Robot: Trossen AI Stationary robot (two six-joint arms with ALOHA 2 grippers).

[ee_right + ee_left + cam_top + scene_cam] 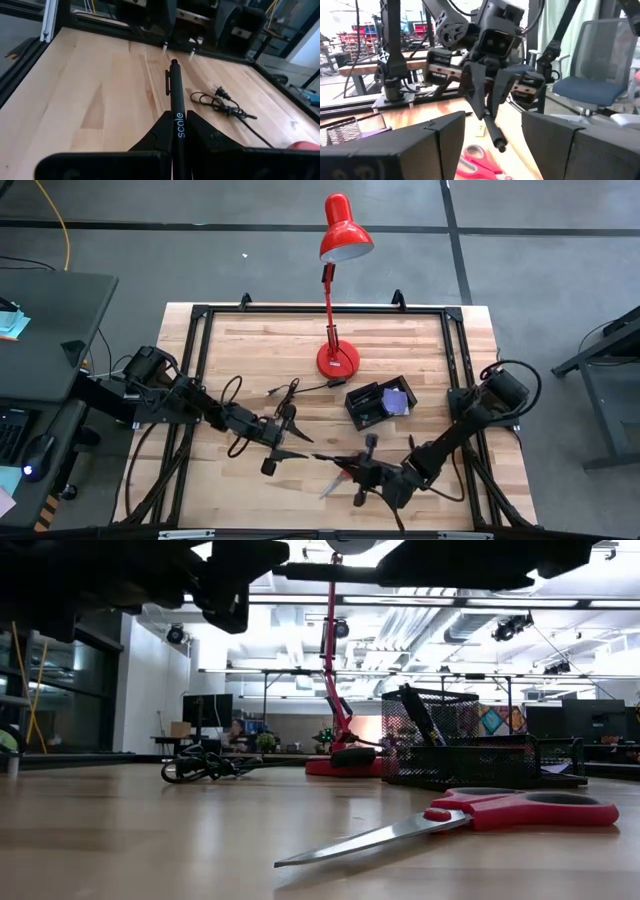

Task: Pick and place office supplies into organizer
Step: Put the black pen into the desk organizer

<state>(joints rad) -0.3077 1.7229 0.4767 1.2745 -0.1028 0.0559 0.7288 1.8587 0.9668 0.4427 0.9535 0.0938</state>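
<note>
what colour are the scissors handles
Red, clearest in the low view, where the scissors lie flat on the table.

Open workshop around a pale wooden surface (250,355)

Grey floor (540,270) crossed by dark seams surrounds the black-framed wood. A dark desk (45,330) stands to the left. An office chair (592,87) with a blue seat sits nearby. Overhead, ceiling light strips (420,600) and exposed ducts; large windows (60,690) line one side.

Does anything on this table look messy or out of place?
Only mildly: the red-handled scissors lie loose on the wood, outside the organizer, and a black cable sprawls in loops nearby. Nothing looks spilled or broken.
</note>
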